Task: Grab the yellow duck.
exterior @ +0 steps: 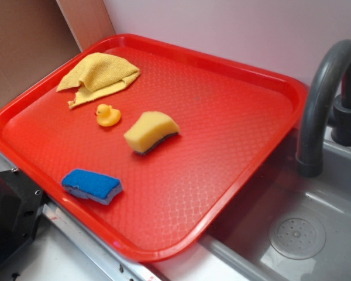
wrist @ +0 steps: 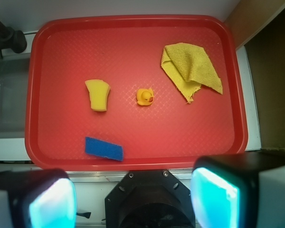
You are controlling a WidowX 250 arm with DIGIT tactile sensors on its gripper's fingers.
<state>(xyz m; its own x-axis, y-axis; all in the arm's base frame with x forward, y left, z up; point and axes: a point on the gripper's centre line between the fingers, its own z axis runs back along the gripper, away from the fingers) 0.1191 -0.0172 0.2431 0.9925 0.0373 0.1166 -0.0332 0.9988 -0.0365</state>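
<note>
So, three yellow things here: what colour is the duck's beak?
Orange, on the yellow duck; clearest in the wrist view.

Glossy yellow rubber duck [exterior: 107, 115] with orange beak; red plastic tray [exterior: 234, 117] with diamond-textured surface; mustard-yellow terry cloth [exterior: 99, 75]; blue rectangular sponge [exterior: 92, 185].

We find no text, label, brand, number or sign that can be read in either view. The red plastic tray [exterior: 245, 88] carries only an embossed diamond pattern, with no letters at its edges or corners. The small glossy yellow rubber duck [wrist: 145, 96], the yellow wedge-shaped sponge [wrist: 98, 94], the blue rectangular sponge [wrist: 103, 148] and the mustard-yellow terry cloth [wrist: 192, 69] show no print on the sides we see.
</note>
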